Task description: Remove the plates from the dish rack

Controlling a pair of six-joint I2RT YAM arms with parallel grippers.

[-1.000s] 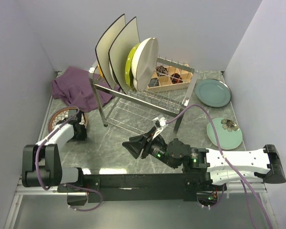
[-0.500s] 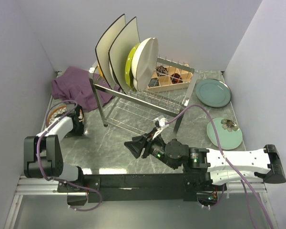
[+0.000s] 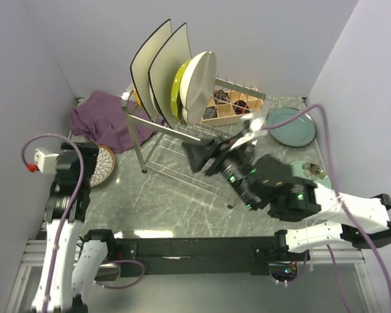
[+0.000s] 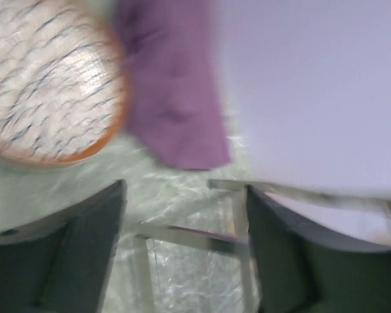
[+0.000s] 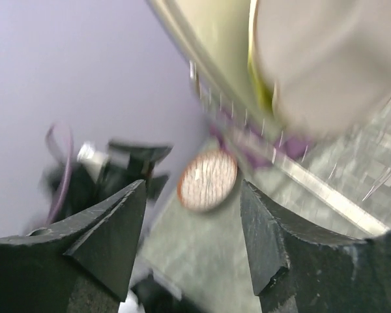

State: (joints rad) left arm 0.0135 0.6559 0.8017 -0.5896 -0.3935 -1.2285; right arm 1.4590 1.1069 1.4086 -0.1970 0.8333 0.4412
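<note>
The dish rack (image 3: 182, 134) holds two large cream square plates (image 3: 151, 62), a yellow-green plate (image 3: 178, 88) and a cream round plate (image 3: 201, 85), all on edge. The brown-rimmed patterned plate (image 3: 104, 166) lies flat on the table at the left. My left gripper (image 3: 85, 156) hovers over its near edge, open and empty (image 4: 186, 195); that plate (image 4: 49, 85) shows at the upper left of the left wrist view. My right gripper (image 3: 199, 153) is open and empty at the rack's front rail, below the round plates (image 5: 326, 59).
A teal-grey plate (image 3: 290, 126) and a mint flowered plate (image 3: 309, 177) lie at the right, the mint one partly under my right arm. A purple cloth (image 3: 101, 117) is bunched at the back left. A wooden compartment box (image 3: 238, 104) stands behind the rack.
The left gripper has opened, left the patterned plate on the table and risen. The right arm has swung up from the table's front to the rack's front rail.
</note>
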